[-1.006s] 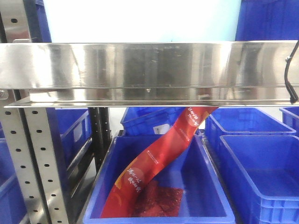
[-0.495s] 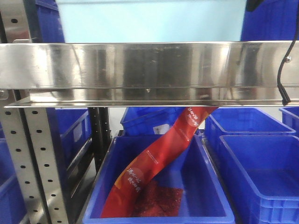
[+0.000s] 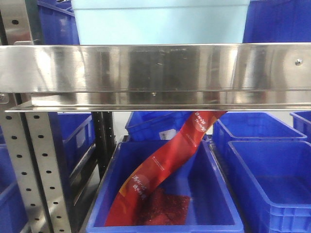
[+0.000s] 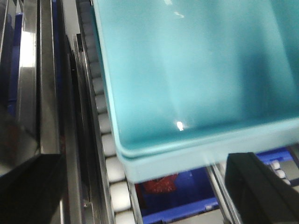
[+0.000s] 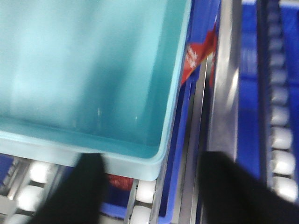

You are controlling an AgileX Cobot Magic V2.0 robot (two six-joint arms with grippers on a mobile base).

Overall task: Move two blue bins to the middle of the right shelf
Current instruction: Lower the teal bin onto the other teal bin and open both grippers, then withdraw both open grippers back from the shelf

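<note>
The pale blue bin (image 3: 160, 22) was seen on the shelf level above the steel beam (image 3: 155, 73), its rim now showing at the top of the front view. In the wrist views it was carried on the white rollers (image 4: 112, 170) of that level, with its near wall just inside the front edge. Over the last second its outline in the front view had narrowed, the left edge having drawn in towards the middle, and the black cable seen at the right edge had gone from sight. From this it was judged that the bin had been pushed deeper onto the rollers and that the arms were being drawn back, so this placement seemed nearly finished.

The jaws of the right gripper (image 5: 156, 161) were spread wide, with the bin's near corner lying between them and nothing pinched. Of the left gripper (image 4: 145, 177) only blurred dark shapes were shown at the lower corners; its jaw state could not be told.

Below the beam, a dark blue bin (image 3: 223, 213) holding a red packet (image 3: 160, 170) was left untouched.
</note>
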